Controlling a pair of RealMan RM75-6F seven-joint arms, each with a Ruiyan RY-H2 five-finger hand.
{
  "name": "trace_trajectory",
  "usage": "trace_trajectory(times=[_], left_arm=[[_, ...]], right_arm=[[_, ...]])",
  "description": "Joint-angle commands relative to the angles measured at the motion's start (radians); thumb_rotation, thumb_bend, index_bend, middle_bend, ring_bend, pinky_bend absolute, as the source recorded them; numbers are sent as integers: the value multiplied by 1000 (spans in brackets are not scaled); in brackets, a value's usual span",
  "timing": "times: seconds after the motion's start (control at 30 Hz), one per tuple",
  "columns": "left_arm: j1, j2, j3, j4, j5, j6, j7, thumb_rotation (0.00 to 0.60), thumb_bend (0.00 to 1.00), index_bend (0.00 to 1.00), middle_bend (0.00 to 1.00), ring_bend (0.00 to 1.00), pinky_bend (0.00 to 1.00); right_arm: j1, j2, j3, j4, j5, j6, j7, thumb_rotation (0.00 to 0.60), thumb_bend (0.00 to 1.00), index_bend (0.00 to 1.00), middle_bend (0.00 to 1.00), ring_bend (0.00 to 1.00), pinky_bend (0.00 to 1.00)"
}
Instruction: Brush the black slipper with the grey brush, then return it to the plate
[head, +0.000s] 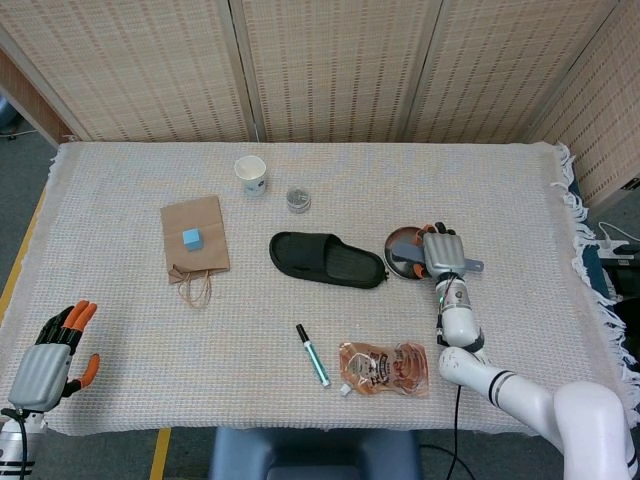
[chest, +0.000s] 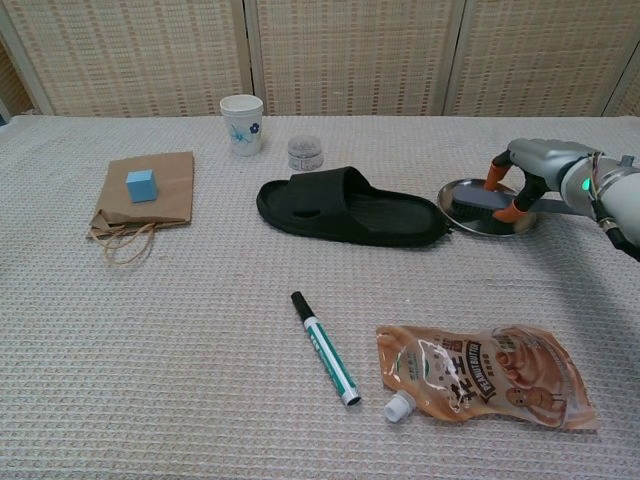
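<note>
The black slipper (head: 328, 260) (chest: 345, 205) lies flat at mid-table, heel end toward the metal plate (head: 398, 268) (chest: 478, 231). The grey brush (head: 406, 243) (chest: 478, 202) rests in that plate, bristles down, its handle sticking out to the right. My right hand (head: 441, 252) (chest: 535, 162) lies over the handle at the plate's right rim; its fingers and thumb curl around the handle from both sides. My left hand (head: 45, 358) is far away at the table's near left corner, holding nothing, fingers apart. The chest view does not show it.
A paper cup (head: 251, 174) and a small tin (head: 298, 200) stand behind the slipper. A brown paper bag (head: 200, 215) with a blue cube (head: 190, 238) lies to the left. A marker (head: 312, 354) and a sauce pouch (head: 385, 367) lie near the front edge.
</note>
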Motion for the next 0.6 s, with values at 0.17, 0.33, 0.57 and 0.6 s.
trace_trajectory(times=[0.17, 0.33, 0.57, 0.6], left_arm=[[-1, -1, 2, 1, 0, -4, 1, 600, 499, 0, 0, 0, 106], [-2, -1, 2, 0, 2, -2, 1, 600, 497, 0, 0, 0, 106], [-1, 0, 4, -1, 6, 2, 0, 600, 496, 0, 0, 0, 106], [-1, 0, 4, -2, 6, 2, 0, 600, 497, 0, 0, 0, 106]], right_arm=[[-6, 6, -11, -13, -25, 22, 10, 600, 227, 439, 265, 139, 298], [-7, 8, -14, -21, -38, 37, 14, 600, 228, 463, 281, 155, 319], [-12, -6, -28, -14, -77, 61, 28, 600, 251, 633, 400, 298, 506], [-13, -10, -32, -9, -90, 66, 34, 600, 258, 658, 417, 320, 537]])
